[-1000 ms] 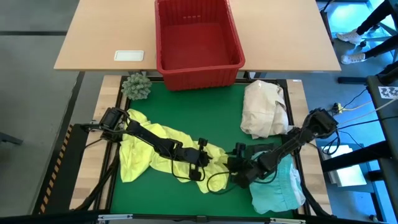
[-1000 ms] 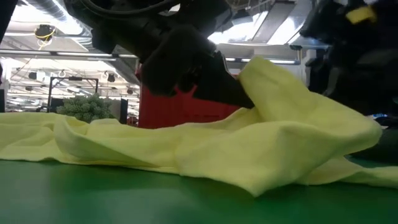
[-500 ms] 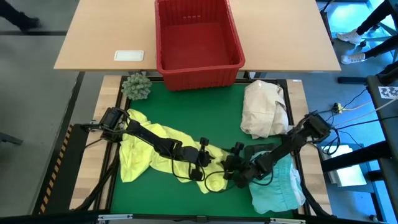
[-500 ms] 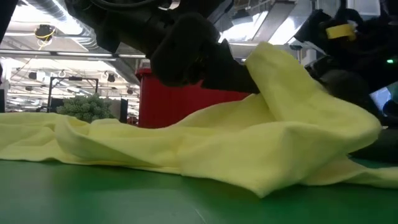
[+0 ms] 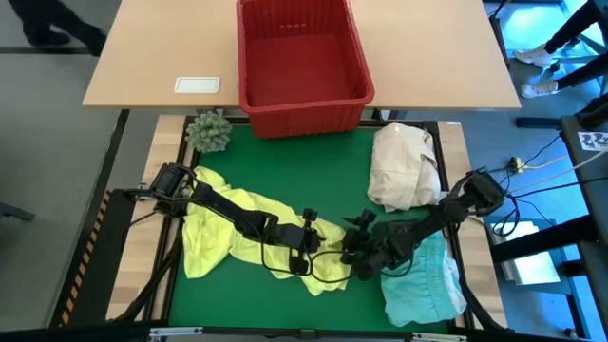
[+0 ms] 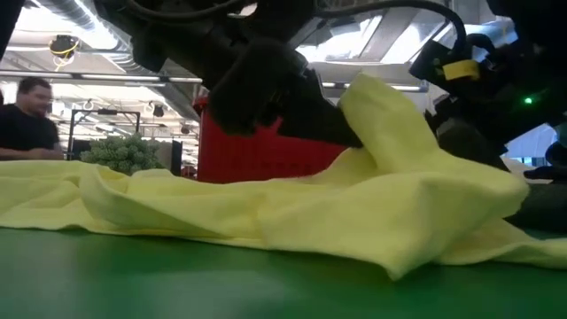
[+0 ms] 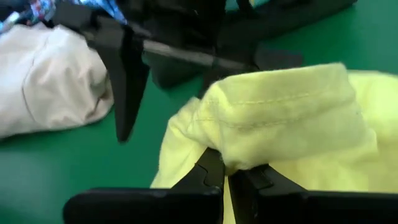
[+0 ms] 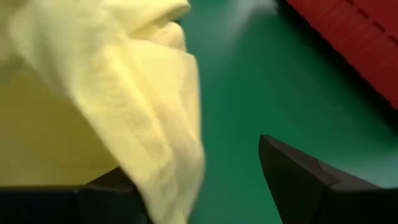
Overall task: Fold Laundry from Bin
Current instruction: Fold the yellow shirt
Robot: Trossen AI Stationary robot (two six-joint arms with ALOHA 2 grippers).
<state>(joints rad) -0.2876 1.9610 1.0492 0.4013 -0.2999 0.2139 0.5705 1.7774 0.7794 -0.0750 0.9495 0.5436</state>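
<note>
Bright yellow garment [image 5: 228,233] spread across the near-left part of the green mat [image 5: 285,171], one edge lifted into a peak and pinched between the closed fingers of the left gripper [image 7: 225,171] near the mat's middle front. Right gripper [image 5: 353,249] just beside that raised fold, fingers [image 8: 305,177] standing apart with yellow cloth draped against one of them and nothing clamped; turquoise garment [image 5: 423,285] under the right arm at the near-right corner. Red bin [image 5: 302,66] well apart at the far edge, cream bundle [image 5: 404,166] at right, green spiky ball [image 5: 209,131] at far left.
</note>
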